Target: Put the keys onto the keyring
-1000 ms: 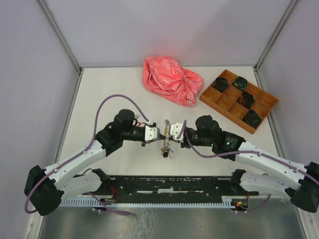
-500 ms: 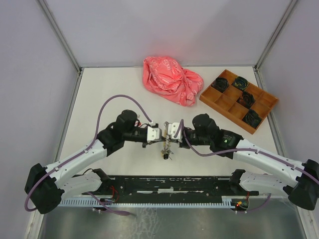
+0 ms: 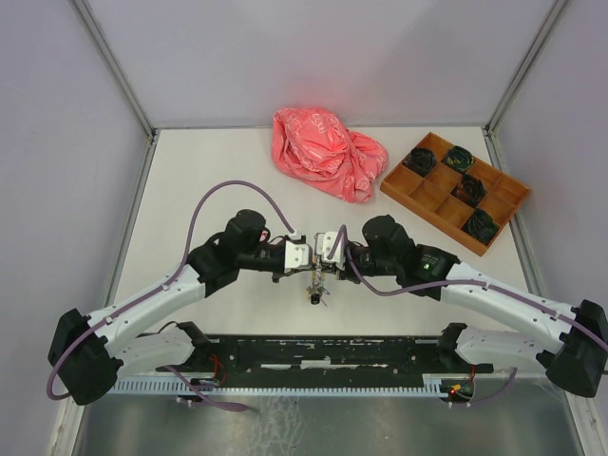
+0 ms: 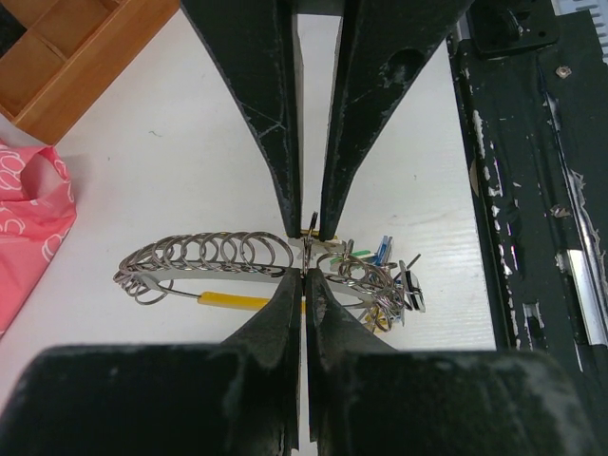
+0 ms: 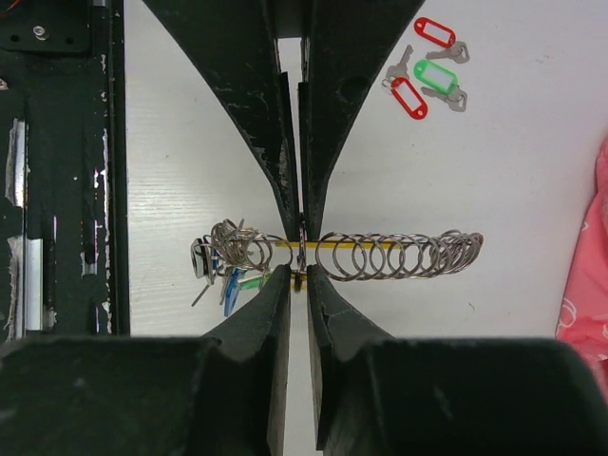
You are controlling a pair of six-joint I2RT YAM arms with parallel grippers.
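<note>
The keyring (image 4: 233,301) is a thin silver ring with a yellow stretch, held level well above the table between both grippers. Several small loops (image 5: 399,255) are strung along it. Keys with blue and green tags (image 5: 228,271) hang bunched at one end, also seen from above (image 3: 315,294). My left gripper (image 4: 304,275) is shut on the ring wire. My right gripper (image 5: 298,271) faces it from the other side, its jaws a narrow gap apart around the wire. Three loose keys lie on the table: red-tagged (image 5: 435,30), green-tagged (image 5: 435,76), red-tagged (image 5: 408,97).
A crumpled pink plastic bag (image 3: 328,152) lies at the back centre. A wooden compartment tray (image 3: 433,221) with dark objects sits at the back right. The black base rail (image 3: 323,351) runs along the near edge. Enclosure walls stand on three sides.
The two grippers have come down a little with the ring. The right jaws have parted slightly; the left stays shut.
</note>
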